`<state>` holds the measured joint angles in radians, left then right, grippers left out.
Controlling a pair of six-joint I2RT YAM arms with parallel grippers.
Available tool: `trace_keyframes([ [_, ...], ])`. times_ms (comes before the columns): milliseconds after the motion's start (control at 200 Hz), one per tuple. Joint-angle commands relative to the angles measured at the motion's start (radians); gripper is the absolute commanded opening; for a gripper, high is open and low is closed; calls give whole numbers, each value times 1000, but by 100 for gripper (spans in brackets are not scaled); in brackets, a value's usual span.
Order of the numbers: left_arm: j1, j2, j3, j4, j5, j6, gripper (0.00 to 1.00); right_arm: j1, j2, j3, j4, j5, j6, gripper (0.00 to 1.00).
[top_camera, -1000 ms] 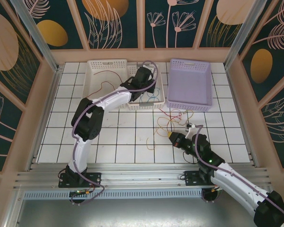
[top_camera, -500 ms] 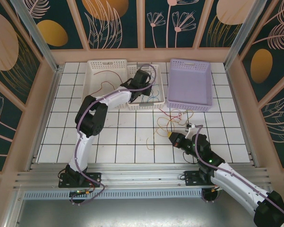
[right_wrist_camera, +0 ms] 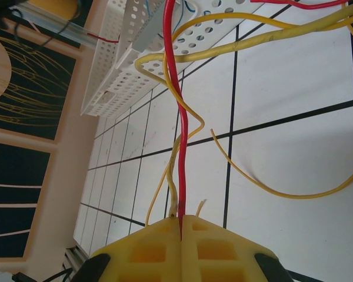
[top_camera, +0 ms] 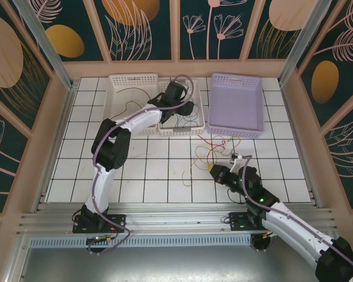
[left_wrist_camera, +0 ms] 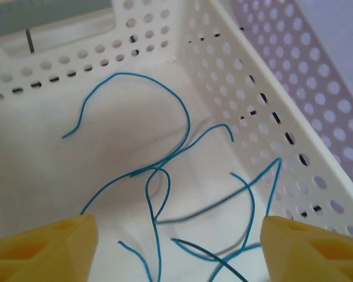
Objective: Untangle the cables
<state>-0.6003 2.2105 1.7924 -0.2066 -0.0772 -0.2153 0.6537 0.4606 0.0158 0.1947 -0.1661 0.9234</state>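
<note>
White tiled tabletop [top_camera: 135, 170] carries a white perforated plastic basket [left_wrist_camera: 253, 88], where the left gripper [left_wrist_camera: 176, 235] hangs wide apart over loose thin blue wires [left_wrist_camera: 188, 123]. Near a lilac perforated basket [top_camera: 235, 106], the right gripper [right_wrist_camera: 181, 220] pinches a thin red wire [right_wrist_camera: 174, 76] amid tangled thin yellow wires [right_wrist_camera: 270, 36].

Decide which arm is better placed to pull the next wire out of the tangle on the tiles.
Right: the right pincer is shut on a red wire running into the tangle. The left pincer hangs open over blue wires inside the white basket.
</note>
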Motion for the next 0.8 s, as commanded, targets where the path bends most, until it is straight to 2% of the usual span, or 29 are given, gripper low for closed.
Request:
trace_keyframes([
  [0,9,-101,11,-30,11,14,83,-9,-10,-93,-20,-16,0,0],
  [175,9,-168,-41,-39,5,11,91,-9,-10,-65,-51,-16,5,0],
  [440,9,-316,-135,-80,36,-96,93,-10,15,4,-129,-28,-8,0],
  [555,8,-424,-236,-63,131,-176,93,-10,60,45,-133,-74,-47,0],
  [706,-5,-616,-493,56,313,-292,92,-9,149,103,-134,-145,-117,0],
  [796,-53,-708,-623,99,333,-323,92,-6,198,127,-117,-178,-148,0],
])
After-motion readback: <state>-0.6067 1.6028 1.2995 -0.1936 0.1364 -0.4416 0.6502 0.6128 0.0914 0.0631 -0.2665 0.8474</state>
